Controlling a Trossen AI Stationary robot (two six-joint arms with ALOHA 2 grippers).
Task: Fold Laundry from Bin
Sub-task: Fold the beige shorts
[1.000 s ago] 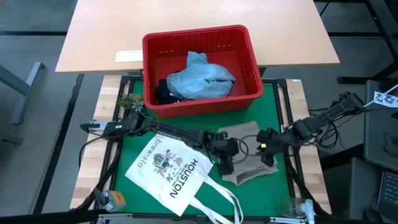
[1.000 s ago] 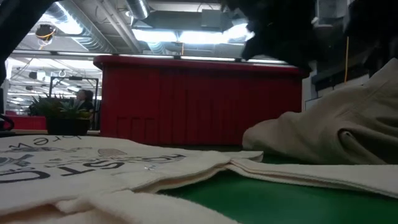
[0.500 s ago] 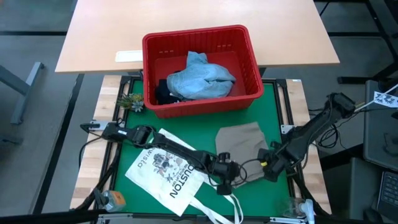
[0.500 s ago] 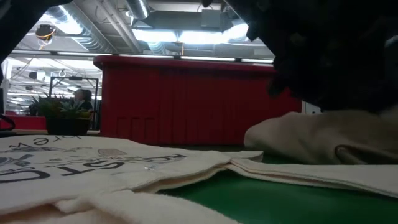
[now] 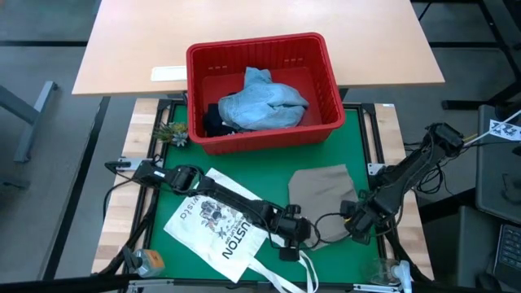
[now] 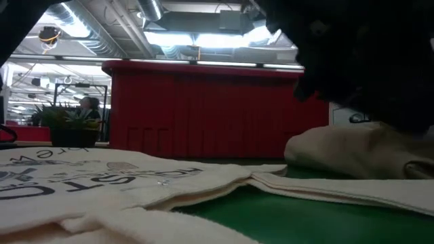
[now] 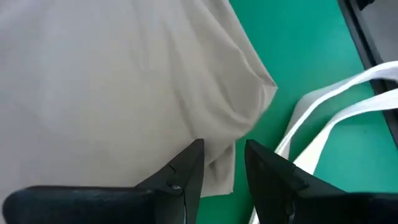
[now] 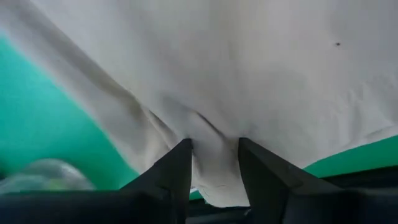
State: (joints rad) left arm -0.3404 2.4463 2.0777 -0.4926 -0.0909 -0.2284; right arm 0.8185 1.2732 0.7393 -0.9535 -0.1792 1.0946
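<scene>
1. Nearest the front edge: left gripper (image 5: 291,236) and right gripper (image 5: 358,225), each pinching a near corner of the beige cloth (image 5: 321,191) on the green mat (image 5: 269,167). In both wrist views, fingers closed on a bunched fold of the cloth edge (image 7: 217,162) (image 8: 214,149).
2. Step in hand, by judgement: drawing the cloth flat and square before a fold. Best done with both corners kept level, pulled evenly, low over the mat, clear of the tote (image 5: 220,224) and its straps (image 7: 323,106) just beside the left gripper.
3. Risk: uneven pull skewing the cloth, or snagging a strap.
4. Farther back: red bin (image 5: 260,49) at the mat's far edge, holding denim (image 5: 264,102) and a dark garment (image 5: 216,122).
5. Hard to make out: type of the beige garment; how much cloth sits between the fingers; anything under the denim. Low view partly blocked by a dark arm, cloth (image 6: 352,152), tote and bin wall (image 6: 203,108) showing.
</scene>
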